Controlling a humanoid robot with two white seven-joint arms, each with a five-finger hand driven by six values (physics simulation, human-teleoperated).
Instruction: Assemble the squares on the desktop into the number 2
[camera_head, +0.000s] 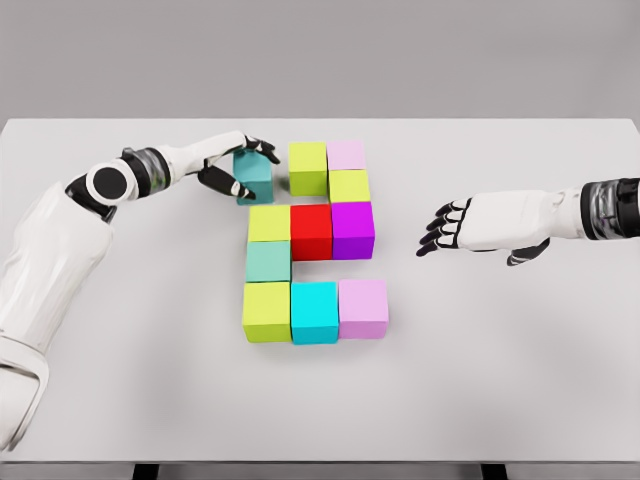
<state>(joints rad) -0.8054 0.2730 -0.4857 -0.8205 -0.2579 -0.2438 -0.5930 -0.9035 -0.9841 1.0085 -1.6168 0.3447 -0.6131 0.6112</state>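
- My left hand (240, 165) was wrapped around the teal block (254, 178) at about eleven o'clock of the figure, thumb on its near left side and fingers hooked over its far top edge, so I was pinching it between them.
- That teal block sat at the top left of the figure, just beside the lime block (308, 168) but apart from it by a narrow gap, and a little lower than that block's row.
- The gap lay at three o'clock from my left hand; I judged the coming move turned on that: a short push toward three o'clock, nudged slightly toward twelve, to close the top bar of the 2.
- The block was square, so I saw no long axis to mind, only keeping its sides parallel to its neighbour.
- The rest already stood in place: pale pink block (346, 154), middle row with the red block (311, 231), bottom row with the cyan block (314, 311).
- My right hand (450, 228) hovered at three o'clock, fingers spread and holding nothing, well apart from the blocks; the left was plainly nearer.
- The table (520, 380) lay flat and white beneath.
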